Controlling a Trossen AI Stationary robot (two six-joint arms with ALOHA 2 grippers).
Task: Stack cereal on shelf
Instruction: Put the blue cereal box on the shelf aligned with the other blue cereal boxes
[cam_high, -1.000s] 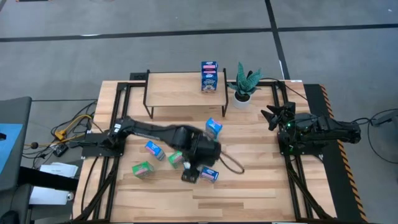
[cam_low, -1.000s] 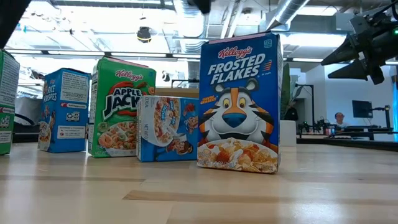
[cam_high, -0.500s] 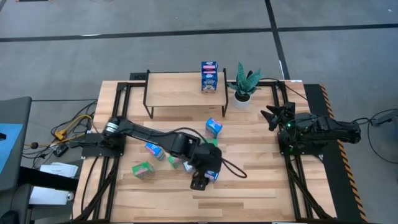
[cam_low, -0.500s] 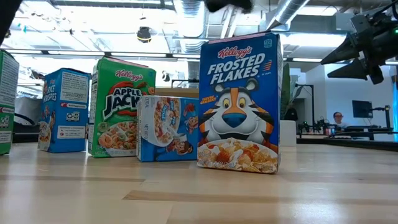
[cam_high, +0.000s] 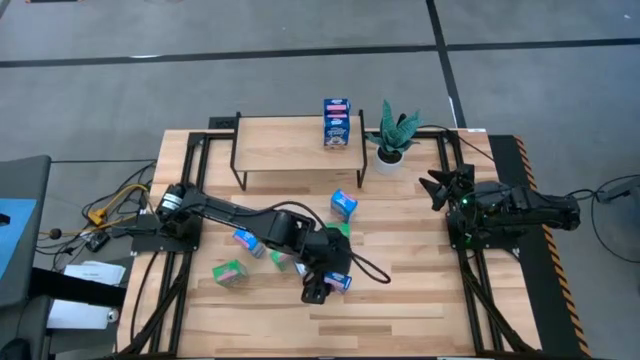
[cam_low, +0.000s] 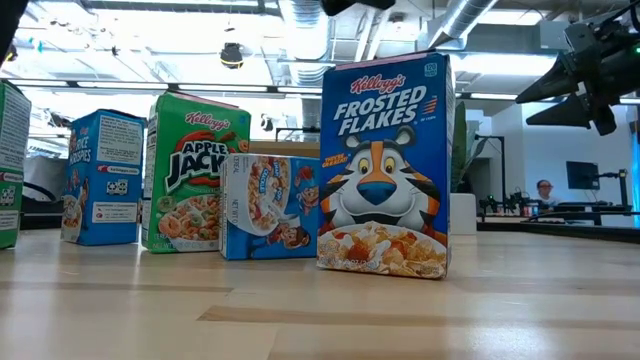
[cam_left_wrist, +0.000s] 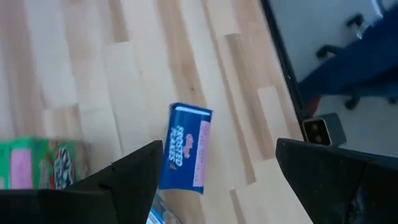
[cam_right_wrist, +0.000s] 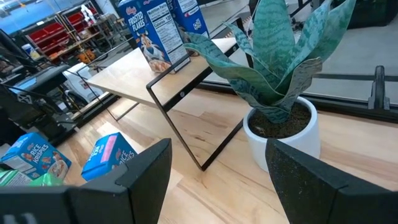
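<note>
Two blue cereal boxes (cam_high: 337, 122) stand on the light-wood shelf (cam_high: 285, 142) at the far side. Several more boxes, blue and green, stand on the table. My left gripper (cam_high: 318, 290) is open above a blue Frosted Flakes box (cam_high: 339, 283) near the table's middle. In the left wrist view the box's top (cam_left_wrist: 186, 147) shows between the spread fingers, untouched. It stands upright in the low view (cam_low: 385, 165). My right gripper (cam_high: 440, 186) is open and empty at the table's right, beside the potted plant (cam_high: 392, 135).
Other boxes: blue (cam_high: 343, 205), blue (cam_high: 248, 241), green (cam_high: 229, 271) and a green one (cam_high: 281, 258) partly under my left arm. The low view shows an Apple Jacks box (cam_low: 195, 170) and a Rice Krispies box (cam_low: 100, 178). The plant stands at the shelf's right end.
My left arm has stretched out over the blue Frosted Flakes box, its gripper shifting a little toward the table's near edge. The boxes have stayed in place.
</note>
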